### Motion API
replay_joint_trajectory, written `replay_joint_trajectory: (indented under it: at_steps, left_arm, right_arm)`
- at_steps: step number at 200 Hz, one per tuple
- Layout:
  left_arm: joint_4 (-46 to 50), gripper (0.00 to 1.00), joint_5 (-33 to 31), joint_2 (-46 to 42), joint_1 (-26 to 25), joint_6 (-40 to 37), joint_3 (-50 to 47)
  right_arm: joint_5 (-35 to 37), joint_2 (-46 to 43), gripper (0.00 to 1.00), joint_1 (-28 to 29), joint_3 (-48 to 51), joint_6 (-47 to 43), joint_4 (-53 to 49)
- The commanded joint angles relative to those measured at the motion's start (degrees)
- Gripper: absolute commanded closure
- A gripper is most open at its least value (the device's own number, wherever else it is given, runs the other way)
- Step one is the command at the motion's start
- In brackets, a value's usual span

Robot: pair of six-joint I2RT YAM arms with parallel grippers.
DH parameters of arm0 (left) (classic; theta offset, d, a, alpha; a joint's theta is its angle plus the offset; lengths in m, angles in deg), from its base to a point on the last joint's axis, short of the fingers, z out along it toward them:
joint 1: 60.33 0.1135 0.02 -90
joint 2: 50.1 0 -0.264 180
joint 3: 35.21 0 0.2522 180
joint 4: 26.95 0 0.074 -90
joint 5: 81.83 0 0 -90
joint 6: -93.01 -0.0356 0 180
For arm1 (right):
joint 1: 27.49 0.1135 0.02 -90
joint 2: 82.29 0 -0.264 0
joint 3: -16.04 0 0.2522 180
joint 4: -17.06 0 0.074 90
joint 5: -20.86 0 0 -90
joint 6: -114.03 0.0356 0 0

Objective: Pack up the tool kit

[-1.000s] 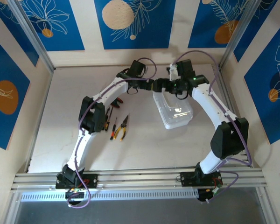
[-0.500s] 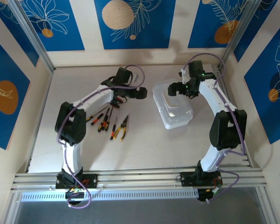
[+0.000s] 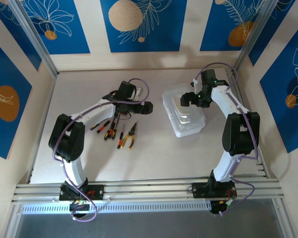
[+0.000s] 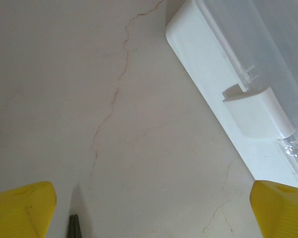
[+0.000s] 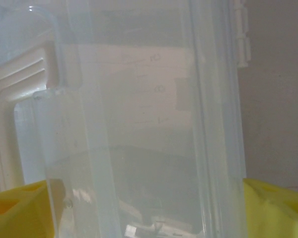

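Observation:
The translucent white case (image 3: 187,121) of the tool kit lies lid up right of the table's middle. My right gripper (image 3: 188,99) hangs over its far end. In the right wrist view its yellow fingers (image 5: 20,210) stand wide on either side of the case (image 5: 139,124); I cannot tell whether they touch it. The loose tools lie left of the case: orange-handled pliers (image 3: 132,135) and several black, red and orange screwdrivers (image 3: 109,130). My left gripper (image 3: 147,108) hovers open just beyond them. Its fingertips (image 4: 20,208) have bare table between them, the case (image 4: 223,84) at upper right.
The table is walled by blue and cream panels and aluminium posts at the back and sides. A metal rail (image 3: 149,191) carrying both arm bases runs along the near edge. A grey tool tip (image 4: 73,225) pokes in at the left wrist view's bottom edge.
Both grippers were together over the case's far end. The left arm has swung back left toward the tools. The right gripper has settled over the case and its jaws have narrowed a little.

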Motion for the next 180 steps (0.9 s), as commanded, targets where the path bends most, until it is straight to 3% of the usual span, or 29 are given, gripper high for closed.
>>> replay_joint_trajectory:
  at_steps: [1, 60, 91, 108, 141, 180]
  left_arm:
    - [-1.2, 0.00, 1.3, -1.1, -0.4, 0.7, 0.3]
    - [-0.7, 0.00, 1.3, -0.6, -0.5, 0.3, 1.2]
    - [-0.8, 0.00, 1.2, -1.0, -0.4, 0.3, 1.2]
    - [-0.8, 0.00, 1.2, -1.2, -0.4, 0.3, 1.4]
    - [-0.2, 0.00, 0.8, -1.7, -0.4, 0.0, 1.7]
    - [0.0, 0.00, 0.4, -2.2, -0.4, -0.2, 1.4]
  right_arm:
    - [-6.3, 2.1, 0.19, -0.4, 2.6, 3.1, 2.0]
    - [-20.2, 1.4, 0.28, -0.9, 10.9, 11.6, 11.5]
    - [-33.1, -0.2, 0.28, -2.7, 19.7, 21.9, 25.6]
    - [-36.6, -0.6, 0.28, -3.0, 24.4, 27.8, 33.8]
    - [-39.5, 0.0, 0.27, -3.4, 29.8, 35.0, 45.3]
    - [-39.8, 1.6, 0.14, -4.3, 31.7, 38.1, 50.2]
